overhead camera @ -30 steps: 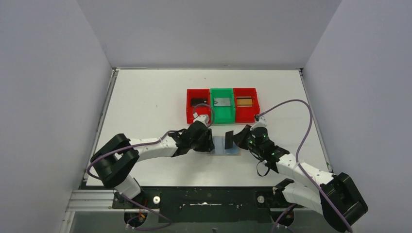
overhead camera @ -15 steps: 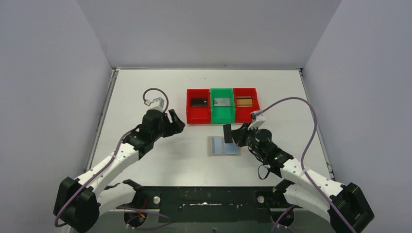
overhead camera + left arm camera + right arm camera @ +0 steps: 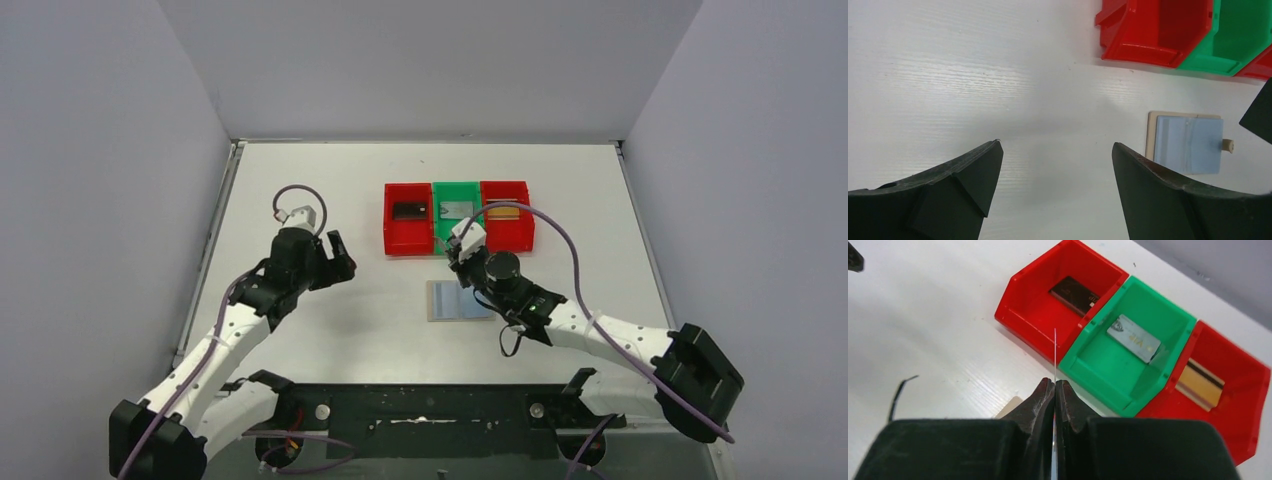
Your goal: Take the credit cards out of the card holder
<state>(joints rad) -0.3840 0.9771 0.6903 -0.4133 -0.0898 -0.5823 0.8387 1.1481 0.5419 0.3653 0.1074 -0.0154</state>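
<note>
The white desk [image 3: 330, 190] spreads under both my arms. Just ahead of my right pincer [image 3: 1054, 387] three bins touch in a row: left red bin [image 3: 1030, 335], green bin [image 3: 1095, 387], right red bin [image 3: 1245, 410]. The card holder [image 3: 1188, 144] lies open, blue lining up, ahead-right of my left pincer [image 3: 1058, 150], whose jaws stand wide apart over bare desk. My right pincer is clamped on an upright card [image 3: 1054, 355] (edge-on, colour unclear). Each bin holds one card: dark card [image 3: 1075, 294], silver-grey card [image 3: 1134, 337], gold-brown card [image 3: 1200, 384].

Glossy plastic bin [image 3: 1033, 337], matt card holder [image 3: 1188, 145]
</note>
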